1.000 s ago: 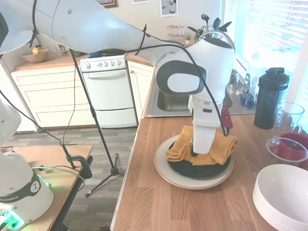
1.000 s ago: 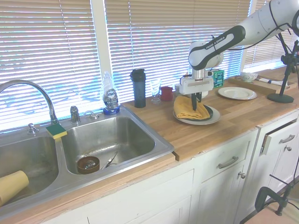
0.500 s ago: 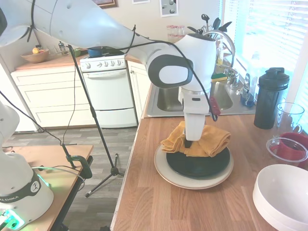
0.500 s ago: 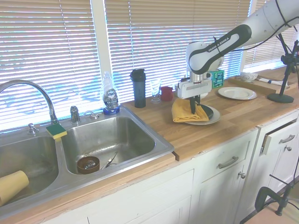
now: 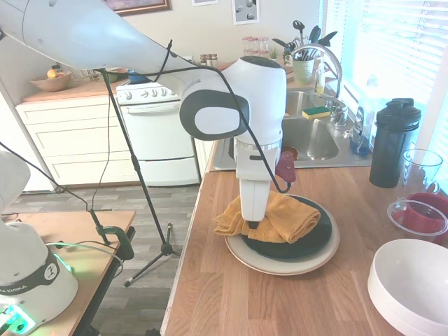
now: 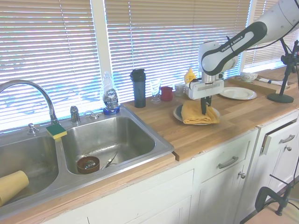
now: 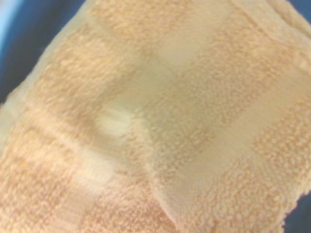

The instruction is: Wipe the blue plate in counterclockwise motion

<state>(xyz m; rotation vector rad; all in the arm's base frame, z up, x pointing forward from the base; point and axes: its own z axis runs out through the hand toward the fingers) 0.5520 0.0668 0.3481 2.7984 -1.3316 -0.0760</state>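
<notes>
The blue plate (image 5: 308,238), dark and glossy, lies on a larger beige plate (image 5: 280,263) on the wooden counter. A folded yellow towel (image 5: 283,218) covers its left part and hangs over the rim toward the counter's edge. My gripper (image 5: 252,224) points straight down into the towel at the plate's left rim, its fingers shut on the cloth. In the second exterior view the gripper (image 6: 204,111) presses the towel (image 6: 196,115) on the side of the plate nearest the cabinet fronts, and a dark sliver of the blue plate (image 6: 179,110) shows. The wrist view is filled by the towel (image 7: 165,126).
A white bowl (image 5: 409,287) sits front right, a clear container with a red cup (image 5: 420,217) beyond it. A black shaker bottle (image 5: 393,143) and a glass (image 5: 421,166) stand by the window. The sink (image 5: 294,140) lies behind. The counter's edge (image 5: 189,266) is close on the left.
My gripper has dragged the towel from the plate's far side across to its left rim near the counter's edge. The right part of the blue plate is now uncovered.
</notes>
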